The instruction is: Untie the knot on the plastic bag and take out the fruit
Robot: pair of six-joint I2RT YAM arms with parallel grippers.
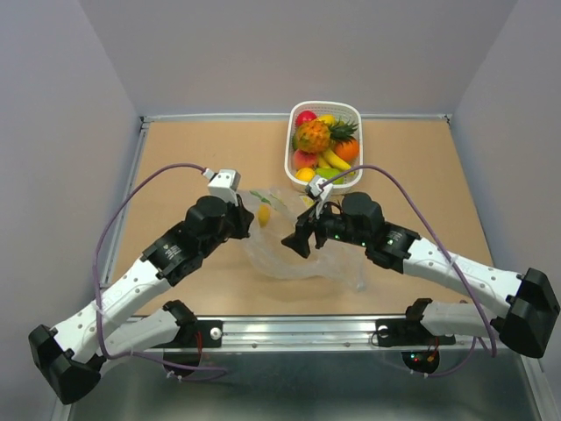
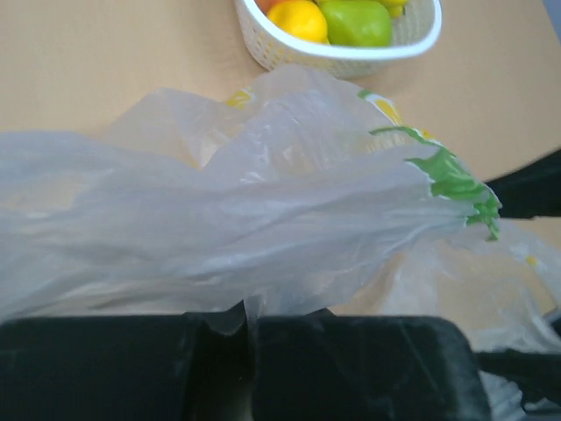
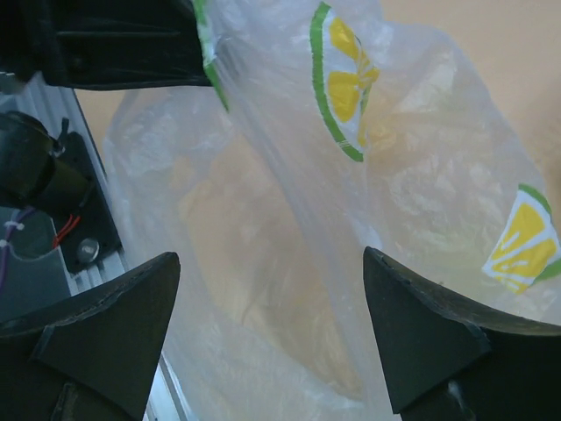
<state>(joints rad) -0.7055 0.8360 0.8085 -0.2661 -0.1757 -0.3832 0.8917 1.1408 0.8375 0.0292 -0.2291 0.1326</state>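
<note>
The top camera hung high over the near side of the table (image 1: 202, 158) and looked down and forward. It was far enough back to take in the whole tabletop, the white basket (image 1: 324, 104) at the far edge and the plastic bag (image 1: 280, 259) in the middle.

The left wrist camera sat right behind the left gripper (image 2: 247, 346), almost against the bag, facing across it to the basket's near rim.

The right wrist camera peered down between the fingers of the right gripper (image 3: 272, 324), very close to the bag, with the metal rail (image 3: 96, 267) at its left.

All three views shared the bag, and the rail showed from above too.
</note>
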